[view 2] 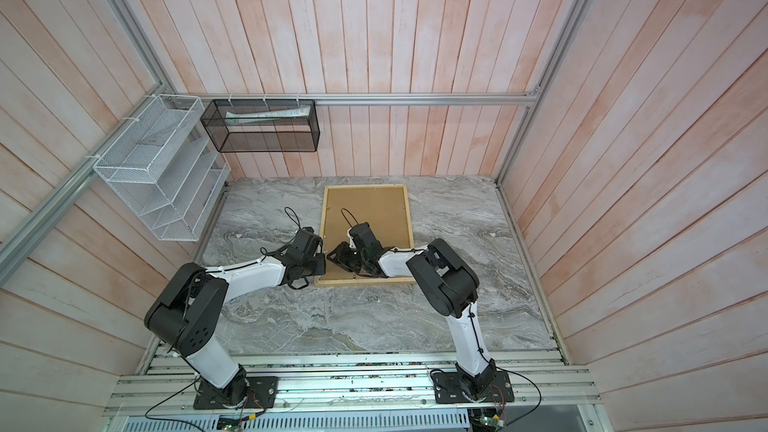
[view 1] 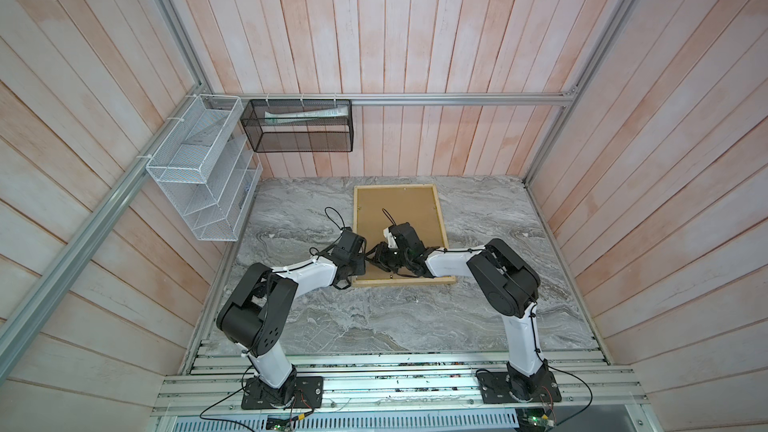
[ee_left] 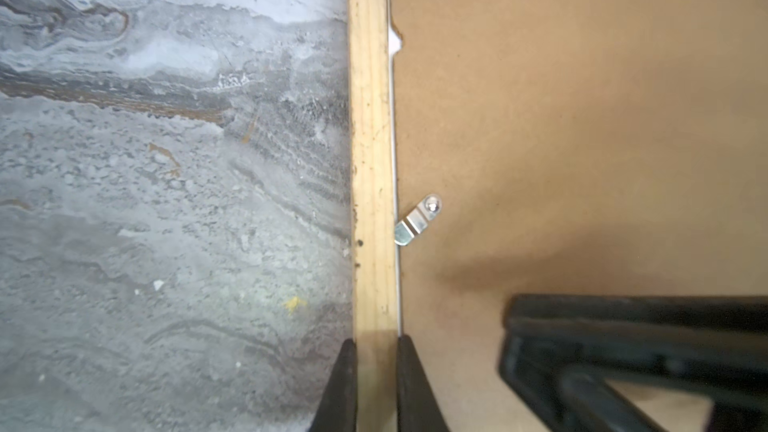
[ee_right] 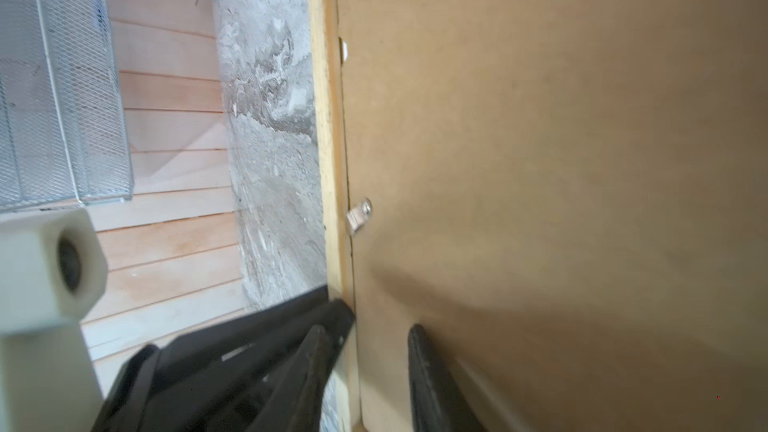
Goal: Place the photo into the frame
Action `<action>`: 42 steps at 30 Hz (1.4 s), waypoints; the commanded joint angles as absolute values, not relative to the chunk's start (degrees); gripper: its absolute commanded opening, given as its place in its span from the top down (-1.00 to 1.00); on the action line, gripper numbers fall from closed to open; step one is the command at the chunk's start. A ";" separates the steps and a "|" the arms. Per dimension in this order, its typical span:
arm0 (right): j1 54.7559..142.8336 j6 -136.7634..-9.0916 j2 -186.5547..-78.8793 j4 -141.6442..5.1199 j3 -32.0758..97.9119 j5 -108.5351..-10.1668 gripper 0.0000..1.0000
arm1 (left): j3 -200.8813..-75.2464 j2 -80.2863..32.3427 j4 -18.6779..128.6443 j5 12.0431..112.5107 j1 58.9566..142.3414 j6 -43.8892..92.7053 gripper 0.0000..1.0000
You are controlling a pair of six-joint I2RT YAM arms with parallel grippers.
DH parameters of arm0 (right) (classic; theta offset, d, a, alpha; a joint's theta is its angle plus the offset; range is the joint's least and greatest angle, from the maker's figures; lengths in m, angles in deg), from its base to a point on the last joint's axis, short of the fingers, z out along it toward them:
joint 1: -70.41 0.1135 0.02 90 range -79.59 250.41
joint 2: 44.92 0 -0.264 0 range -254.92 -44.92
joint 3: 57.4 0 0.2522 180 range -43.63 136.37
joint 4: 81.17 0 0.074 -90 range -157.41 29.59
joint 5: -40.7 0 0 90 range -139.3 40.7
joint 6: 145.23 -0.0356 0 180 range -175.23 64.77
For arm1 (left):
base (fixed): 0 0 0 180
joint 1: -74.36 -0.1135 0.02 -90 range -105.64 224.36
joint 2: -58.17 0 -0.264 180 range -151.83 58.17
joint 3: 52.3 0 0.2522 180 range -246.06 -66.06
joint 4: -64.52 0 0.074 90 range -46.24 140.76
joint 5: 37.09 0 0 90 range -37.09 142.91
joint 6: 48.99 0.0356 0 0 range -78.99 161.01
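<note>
Left pincer [ee_left: 376, 340] clamping frame [view 1: 401, 282] rail at its 8 o'clock; frame lying face-down, 12 o'clock of surface [view 1: 415, 317] centre. Right pincer [ee_right: 368, 328] hovering part-open, empty, over backing board [ee_left: 582, 118]. Photo hidden. Best: pinning rail while swinging clip [ee_left: 417, 220] gently, not lifting board.

The left arm [view 1: 303, 274] and the right arm [view 1: 451, 263] are bent at the elbow and angled inward, the wrists set nearly together. The left gripper [ee_left: 376, 342] is clamped across a rail of the frame [ee_left: 370, 160]; the fingers of the right gripper [ee_right: 369, 330] are held apart.
</note>
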State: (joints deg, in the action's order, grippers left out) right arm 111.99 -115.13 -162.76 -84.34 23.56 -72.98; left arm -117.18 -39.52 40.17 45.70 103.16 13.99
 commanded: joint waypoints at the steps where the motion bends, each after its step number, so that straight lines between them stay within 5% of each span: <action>1: 108.86 -104.53 -157.97 -76.64 22.88 -72.39 0.29 | -116.42 -41.28 32.92 49.30 103.28 15.18 0.98; 6: 103.84 -89.64 -152.16 -61.59 27.40 -64.68 0.29 | -116.92 -39.88 33.12 49.29 103.28 14.99 0.46; 12: 99.47 -75.47 -155.21 -38.80 42.76 -48.81 0.27 | -119.63 -35.99 33.81 48.51 103.37 15.15 0.25; 22: 95.14 -70.51 -166.76 -24.36 55.28 -34.41 0.32 | -116.88 -28.53 40.67 48.34 105.67 17.52 0.05; 42: 90.78 -69.48 -170.40 -26.53 52.12 -39.15 0.46 | -114.14 -25.27 45.36 44.86 113.30 21.85 -0.02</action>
State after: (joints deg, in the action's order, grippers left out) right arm 91.97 -70.69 -169.66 -26.97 53.01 -37.40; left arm -115.41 -26.25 43.26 45.38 111.70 19.30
